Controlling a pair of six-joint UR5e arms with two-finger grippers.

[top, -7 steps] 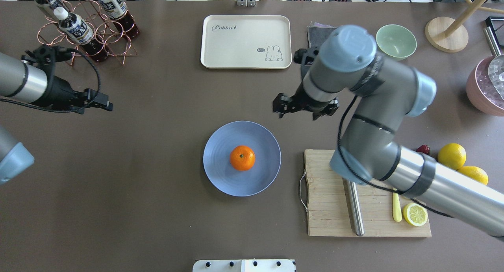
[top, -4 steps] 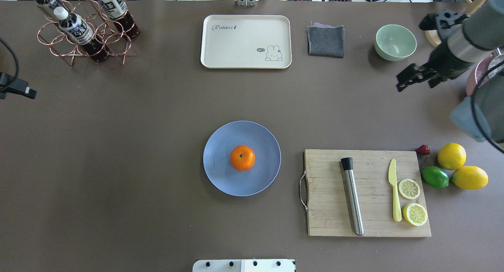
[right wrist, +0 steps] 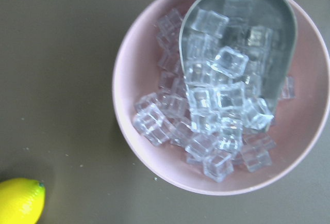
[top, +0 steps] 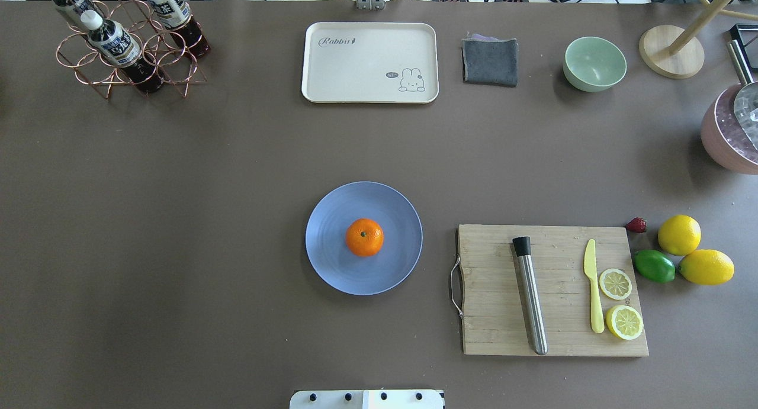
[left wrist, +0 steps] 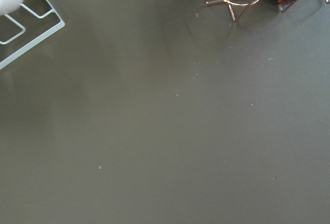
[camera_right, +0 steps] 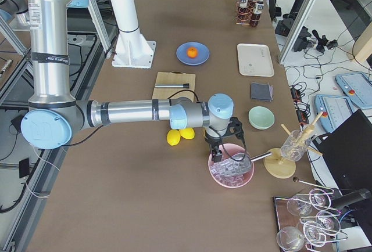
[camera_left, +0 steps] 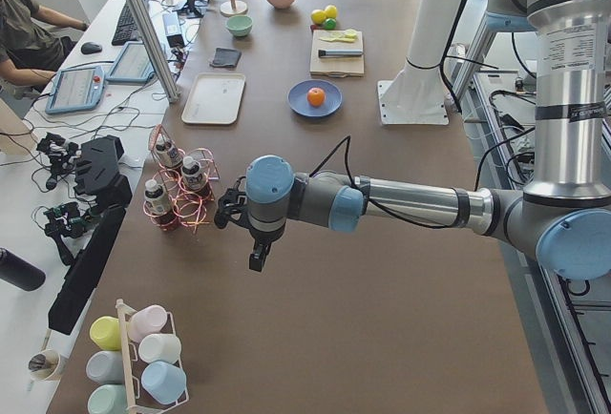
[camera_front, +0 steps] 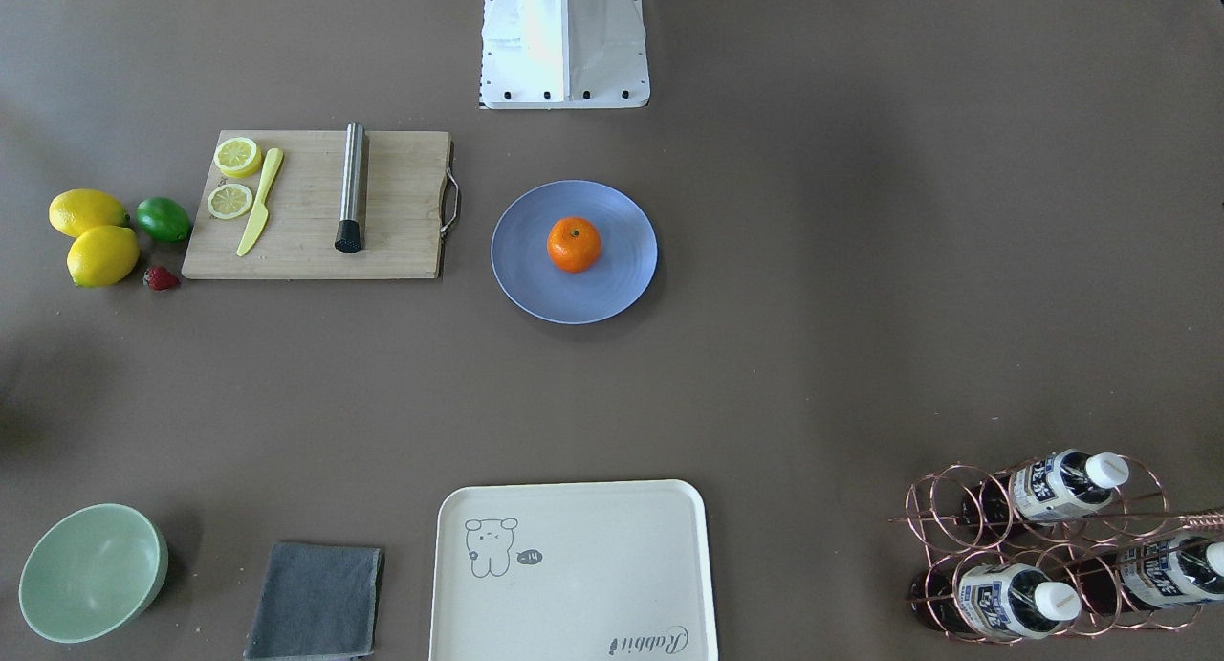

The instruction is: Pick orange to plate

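**Task state.** The orange [top: 364, 237] sits stem-dot up at the middle of the plate [top: 331, 270], which lies mid-surface [top: 177, 219]. Neither of my tools touches it. From this I judge the placing done, with nothing left but to keep clear.

**Left arm.** It shows only from the surface's left end and is absent from the overhead and front views. It is stretched high above the surface. My left tool [camera_left: 258, 259] points down over bare surface just beside the bottle rack [camera_left: 181, 190], well apart from the plate. Its wrist camera shows bare surface and a corner of the rack.

**Right arm.** It shows only from the right end and is stretched out likewise. My right tool [camera_right: 215, 154] hangs over the ice bowl [camera_right: 232, 186], near the lemons [camera_right: 180, 135] and well apart from the plate. Its wrist camera looks straight down on the ice and the scoop [right wrist: 242, 38].

**Tool state.** I cannot tell whether either tool's fingers are apart or together.
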